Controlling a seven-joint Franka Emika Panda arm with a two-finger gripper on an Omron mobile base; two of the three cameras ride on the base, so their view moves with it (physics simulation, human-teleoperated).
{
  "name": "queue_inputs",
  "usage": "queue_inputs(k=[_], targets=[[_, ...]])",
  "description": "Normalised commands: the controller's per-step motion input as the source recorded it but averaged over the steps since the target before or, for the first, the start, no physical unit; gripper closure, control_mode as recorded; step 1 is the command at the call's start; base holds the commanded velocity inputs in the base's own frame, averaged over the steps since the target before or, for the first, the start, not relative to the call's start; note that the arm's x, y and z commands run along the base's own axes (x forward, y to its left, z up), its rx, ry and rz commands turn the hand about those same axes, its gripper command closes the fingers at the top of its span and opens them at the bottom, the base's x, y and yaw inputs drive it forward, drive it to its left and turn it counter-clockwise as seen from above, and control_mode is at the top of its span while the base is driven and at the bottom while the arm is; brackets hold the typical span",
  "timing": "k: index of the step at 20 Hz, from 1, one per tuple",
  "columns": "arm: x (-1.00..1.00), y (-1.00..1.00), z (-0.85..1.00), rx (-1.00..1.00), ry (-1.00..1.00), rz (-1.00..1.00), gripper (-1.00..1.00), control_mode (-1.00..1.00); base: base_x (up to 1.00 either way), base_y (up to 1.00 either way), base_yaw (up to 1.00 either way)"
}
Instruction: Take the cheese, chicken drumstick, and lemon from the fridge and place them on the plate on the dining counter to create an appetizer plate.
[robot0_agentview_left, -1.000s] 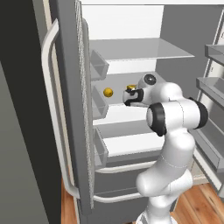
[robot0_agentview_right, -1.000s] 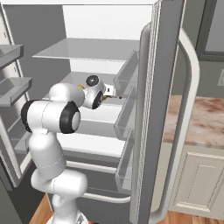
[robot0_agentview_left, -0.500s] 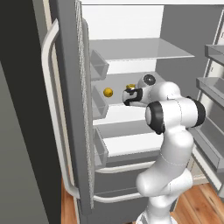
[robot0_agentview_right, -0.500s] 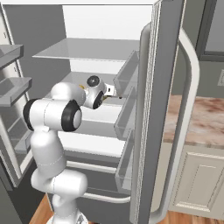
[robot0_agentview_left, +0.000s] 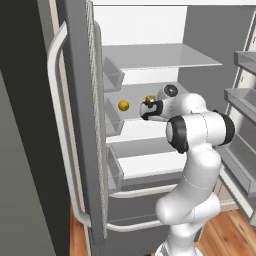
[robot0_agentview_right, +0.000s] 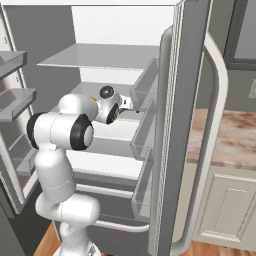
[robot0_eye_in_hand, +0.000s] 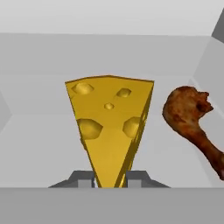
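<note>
So the tall grey fridge with its long pale bar handle stands open, and going left to right on the middle shelf: the small round yellow lemon sits toward the shelf's left edge, near the door bins, well apart from everything else. Next over is the yellow-orange wedge of cheese, which peeks out just above the white arm's two-finger gripper roughly mid-shelf.

Compared with the earlier frames, the arm and base look to be in about the same spot — the lemon hasn't budged either. What's changed is the jaws: a second ago they were spread wide, now they've drawn in close.

In the hand view the holey cheese wedge stands point-down, its narrow tip right between the two dark fingertips, one on each side and apparently touching it — looks like it's pinched, though it doesn't seem to be raised off the shelf. To the right of the cheese, apart from it, lies the reddish-brown lumpy chicken drumstick, fat end up, bone end running off toward the right edge.

In the right base view the gripper reaches over the shelf toward the right-hand door bins, and the beige-and-brown marbled dining counter shows past the door.
</note>
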Motion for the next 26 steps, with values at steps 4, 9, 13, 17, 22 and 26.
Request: queue_inputs(k=[4, 9, 13, 17, 22, 26], targets=[[-0.15, -0.01, -0.01, 0.0, 0.0, -0.01, 1.0, -1.0, 0.0, 0.0, 0.0], [-0.76, -0.04, 0.01, 0.0, 0.0, 0.0, 1.0, -1.0, 0.0, 0.0, 0.0], [-0.97, -0.02, 0.29, 0.0, -0.15, 0.0, 1.0, -1.0, 0.0, 0.0, 0.0], [-0.78, 0.0, 0.47, 0.0, -0.14, 0.0, 1.0, -1.0, 0.0, 0.0, 0.0], [-0.62, -0.02, 0.72, 0.0, -0.06, 0.0, 1.0, -1.0, 0.0, 0.0, 0.0], [-0.68, -0.11, 0.89, 0.0, 0.01, 0.0, 1.0, -1.0, 0.0, 0.0, 0.0]])
